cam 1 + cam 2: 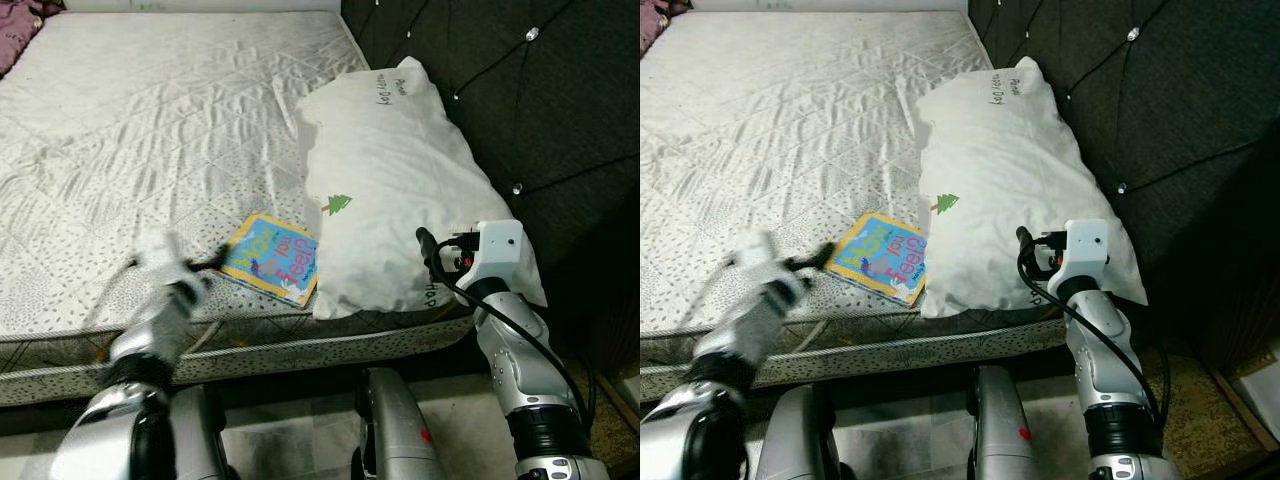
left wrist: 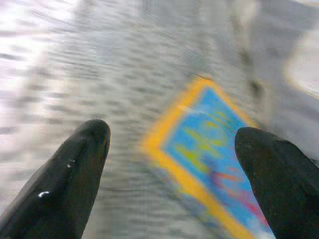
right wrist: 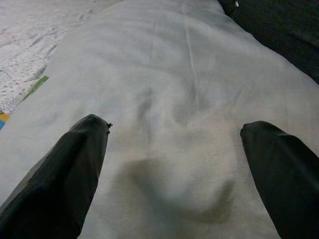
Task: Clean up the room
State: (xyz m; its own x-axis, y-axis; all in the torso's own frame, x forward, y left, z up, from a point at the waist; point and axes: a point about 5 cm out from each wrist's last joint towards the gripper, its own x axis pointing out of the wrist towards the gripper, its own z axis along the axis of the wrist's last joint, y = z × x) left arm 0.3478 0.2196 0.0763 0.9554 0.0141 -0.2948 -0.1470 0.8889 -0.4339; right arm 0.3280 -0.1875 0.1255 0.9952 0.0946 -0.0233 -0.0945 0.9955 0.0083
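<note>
Nearest the robot, at about 9 o'clock in the left eye view, the left gripper (image 2: 172, 164) reaches over the front edge of the bed (image 1: 150, 120), its two black fingers spread wide and holding nothing. The arm is blurred, so it seems to be in motion. Just beyond the fingertips lies one book (image 1: 271, 257), a thin picture book with a blue cover and yellow border, flat on the mattress and turned corner-on, its far corner tucked just under the pillow (image 1: 395, 180).

At 4 o'clock the right gripper (image 3: 172, 149) hovers over the near end of the pillow, fingers also wide apart and empty; whether they touch the fabric cannot be told.

The book looks light and fairly stiff, with a glossy, likely slippery cover. Lying flat on a soft mattress, it is best pinched at the near free corner or edge, pressing slightly into the bedding to get a finger beneath. The single pillow is soft, bulky and light; a bunched fold of its case would give a firm hold.

Farther back, at 11 o'clock, one pinkish cloth (image 1: 20, 30) lies at the bed's far corner.
</note>
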